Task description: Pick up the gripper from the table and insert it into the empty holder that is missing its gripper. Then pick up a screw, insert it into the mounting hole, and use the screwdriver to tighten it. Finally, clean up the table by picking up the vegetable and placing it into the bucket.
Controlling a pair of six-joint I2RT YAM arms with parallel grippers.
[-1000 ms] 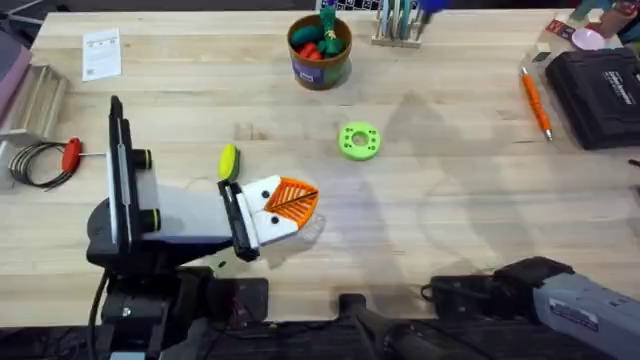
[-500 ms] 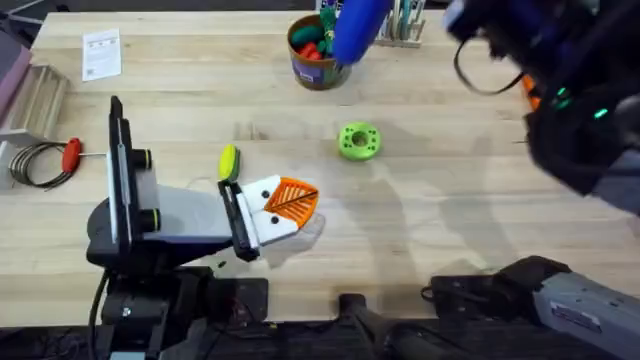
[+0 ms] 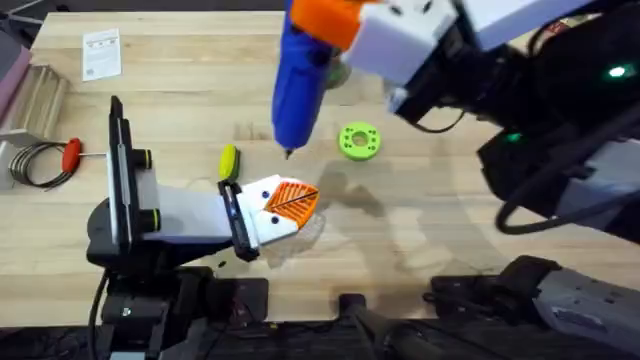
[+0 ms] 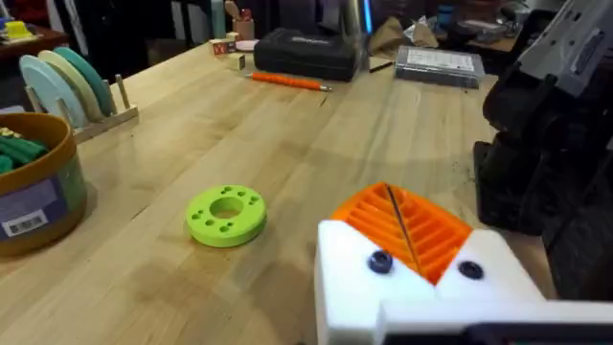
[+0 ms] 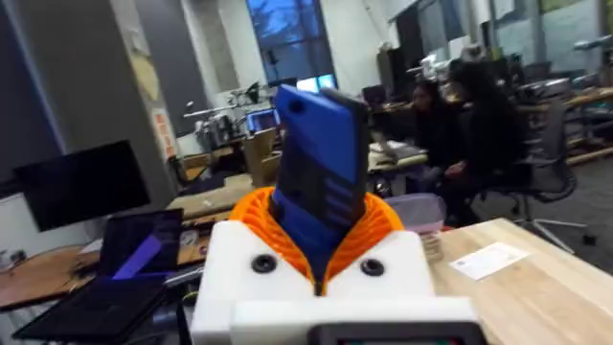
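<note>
My right gripper [image 3: 318, 22] reaches in from the right, high under the camera, shut on the blue screwdriver [image 3: 298, 85]. The screwdriver's metal tip hangs just beyond my left gripper [image 3: 290, 203]. In the right wrist view the screwdriver [image 5: 321, 163] stands between the orange pads. My left gripper [image 4: 397, 225] rests low over the table, and its white holder [image 4: 421, 292] carries two orange ribbed fingers pressed together, with two dark screw heads below them. The yellow-green vegetable [image 3: 228, 160] lies beside the left gripper. The bucket [image 4: 34, 182] stands farther back with toys inside.
A green disc [image 3: 360, 140] lies right of the screwdriver tip. A red-handled screwdriver [image 3: 70, 155] and a cable coil lie at the left edge near a metal tray [image 3: 35, 95]. A paper card [image 3: 100, 52] lies far left. A black case [image 4: 306, 53], an orange pen [image 4: 287, 81] and a disc rack [image 4: 67, 86] stand farther off.
The right arm has swung in from the right with the blue screwdriver, bringing its tip down and leftward close to the left gripper. The left arm has not moved.
</note>
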